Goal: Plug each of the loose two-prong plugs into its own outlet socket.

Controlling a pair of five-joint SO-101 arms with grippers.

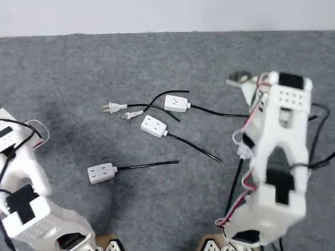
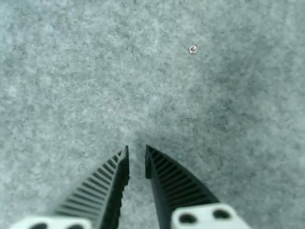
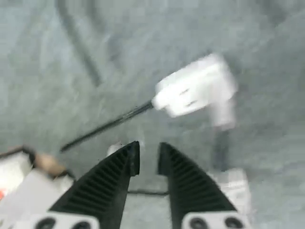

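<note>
Two plugs loose on mat beside three sockets.

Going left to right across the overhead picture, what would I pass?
A white arm → the nearest outlet socket → the middle outlet socket → the farthest outlet socket → the other white arm.

Robotics lab, apparently: grey felt-covered table, plain white wall.
</note>
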